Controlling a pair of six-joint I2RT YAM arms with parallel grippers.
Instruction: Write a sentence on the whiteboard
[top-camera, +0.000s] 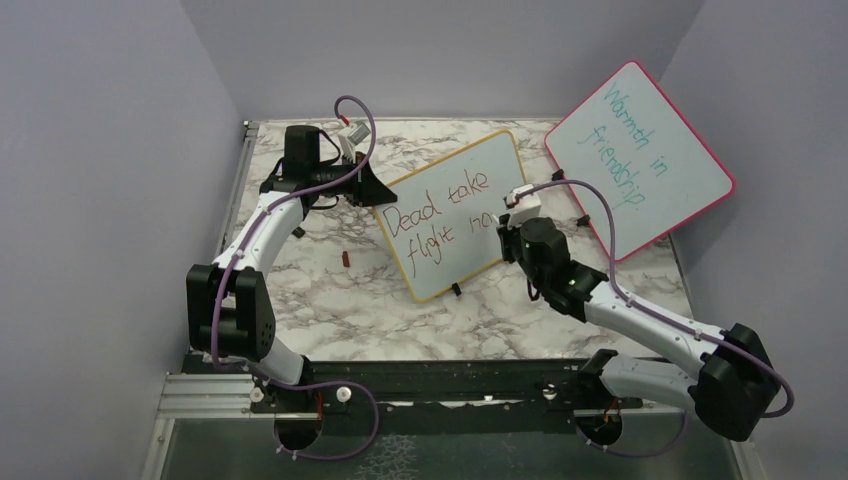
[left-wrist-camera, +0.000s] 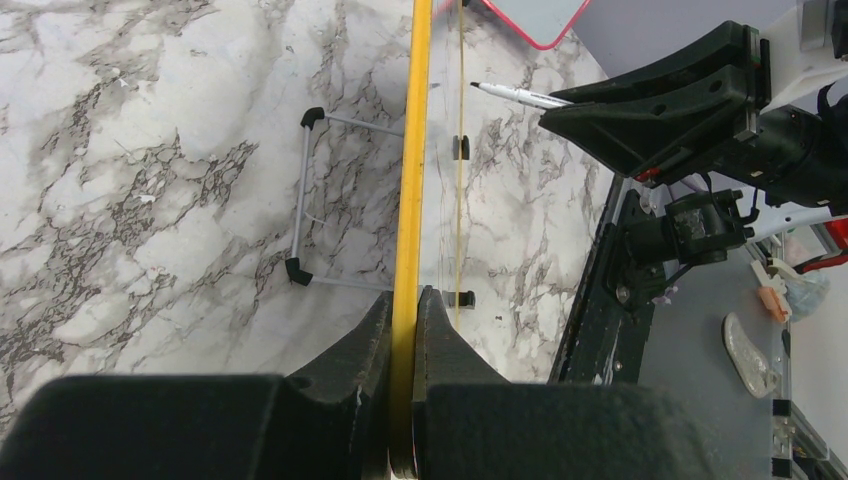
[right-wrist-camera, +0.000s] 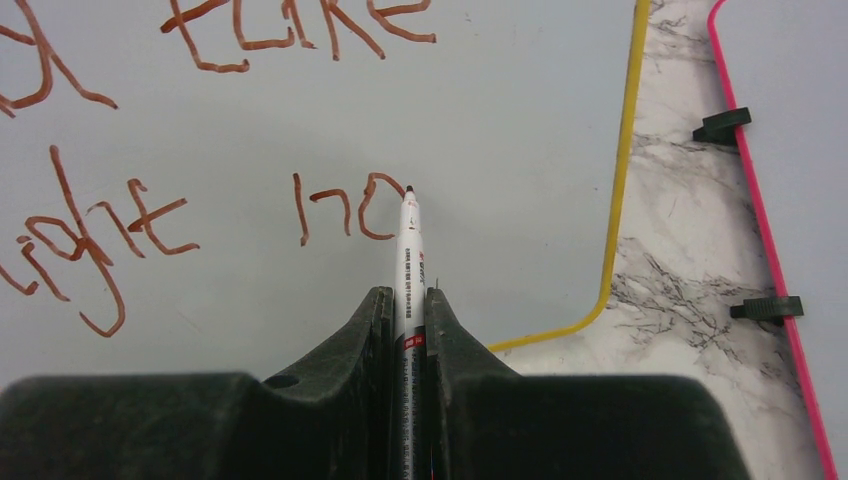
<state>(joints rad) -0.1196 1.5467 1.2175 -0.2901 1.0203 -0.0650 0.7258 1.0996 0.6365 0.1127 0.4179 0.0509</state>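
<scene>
The whiteboard (top-camera: 455, 262), yellow-framed, stands tilted at the middle of the marble table. On it is the sentence (top-camera: 438, 212) in dark letters, "Dead take" over "flight no". My left gripper (top-camera: 377, 196) is shut on the board's left edge; in the left wrist view the yellow frame (left-wrist-camera: 412, 150) runs straight up from between my left gripper (left-wrist-camera: 405, 298) and its two pads. My right gripper (right-wrist-camera: 408, 295) is shut on a white marker (right-wrist-camera: 411, 250), whose tip rests on the whiteboard (right-wrist-camera: 500, 110) at the top of the "o" in the sentence (right-wrist-camera: 335, 205). The marker (left-wrist-camera: 520, 96) also shows from the left wrist.
A pink-red-framed board (top-camera: 640, 150) with teal handwriting leans at the back right, its edge (right-wrist-camera: 765, 230) close to the whiteboard's right corner. A small red piece (top-camera: 347, 259) lies on the table left of the board. A wire stand (left-wrist-camera: 300, 210) props the whiteboard from behind.
</scene>
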